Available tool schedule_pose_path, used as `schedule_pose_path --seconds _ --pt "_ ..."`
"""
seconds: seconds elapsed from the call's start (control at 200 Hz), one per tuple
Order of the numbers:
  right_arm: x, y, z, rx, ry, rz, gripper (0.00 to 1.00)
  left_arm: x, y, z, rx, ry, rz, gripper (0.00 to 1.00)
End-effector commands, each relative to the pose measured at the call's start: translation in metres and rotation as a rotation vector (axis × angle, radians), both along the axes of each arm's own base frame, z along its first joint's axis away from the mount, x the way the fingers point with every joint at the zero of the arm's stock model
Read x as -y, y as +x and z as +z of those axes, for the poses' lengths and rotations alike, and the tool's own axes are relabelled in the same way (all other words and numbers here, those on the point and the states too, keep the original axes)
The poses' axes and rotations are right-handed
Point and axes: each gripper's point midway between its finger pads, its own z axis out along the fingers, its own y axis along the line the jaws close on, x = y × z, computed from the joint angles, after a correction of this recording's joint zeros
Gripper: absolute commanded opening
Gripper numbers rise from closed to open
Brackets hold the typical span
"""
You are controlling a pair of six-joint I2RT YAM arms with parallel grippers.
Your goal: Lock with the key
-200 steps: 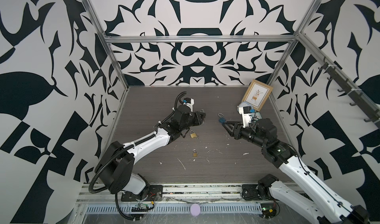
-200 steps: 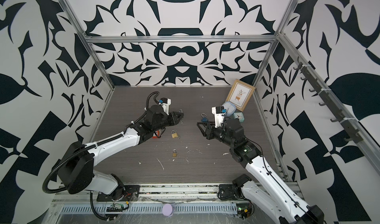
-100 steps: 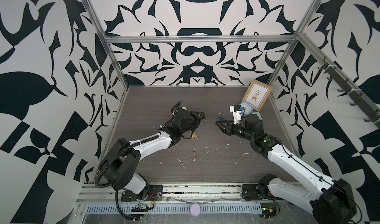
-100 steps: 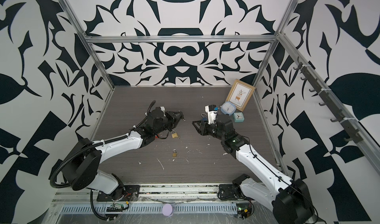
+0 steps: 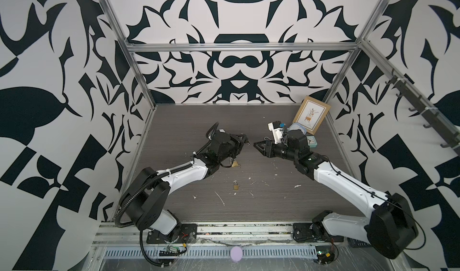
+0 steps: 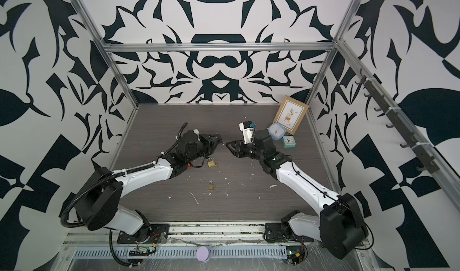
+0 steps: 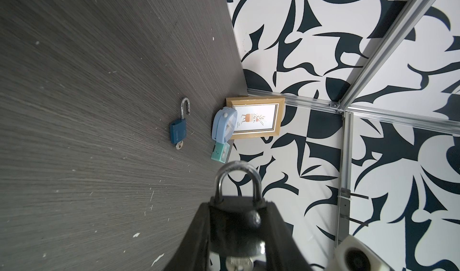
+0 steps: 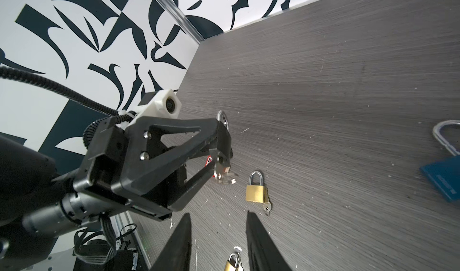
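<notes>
Clamps the silver padlock (image 7: 235, 220) in the left claw (image 8: 224, 142) above the bench (image 5: 186, 123), covering most of its body with the fingers (image 7: 199, 232) and showing only the shackle clearly. Blurs the keys (image 8: 224, 177) hanging beneath. Holds the right claw (image 8: 218, 215) spread and empty, facing it. Crops the blue padlock (image 7: 177, 130) at the right wrist view's edge. Nearby on the bench: larger brass padlock (image 8: 256, 193), small brass padlock (image 5: 236, 186).

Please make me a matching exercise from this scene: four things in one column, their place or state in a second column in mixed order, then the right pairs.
Column 1
1 blue padlock
2 silver padlock
3 frame
4 right gripper

Column 2
a open, empty
b leans on the wall
c held by the left gripper
d on the table, shackle open

Pairs: 1-d, 2-c, 3-b, 4-a
</notes>
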Motion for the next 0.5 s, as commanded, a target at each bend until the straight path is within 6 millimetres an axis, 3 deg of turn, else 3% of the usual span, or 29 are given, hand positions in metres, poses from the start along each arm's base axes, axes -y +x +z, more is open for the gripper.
schedule_pose_path --seconds 0.0,0.495 --pt "-0.011 0.007 0.03 0.109 0.004 0.043 0.36 0.0 0.001 0.007 0.016 -0.02 0.014 0.0" --pt "-0.027 0.021 0.015 0.137 -0.092 0.083 0.29 -0.004 -0.003 0.005 0.0 -0.012 0.018 0.0"
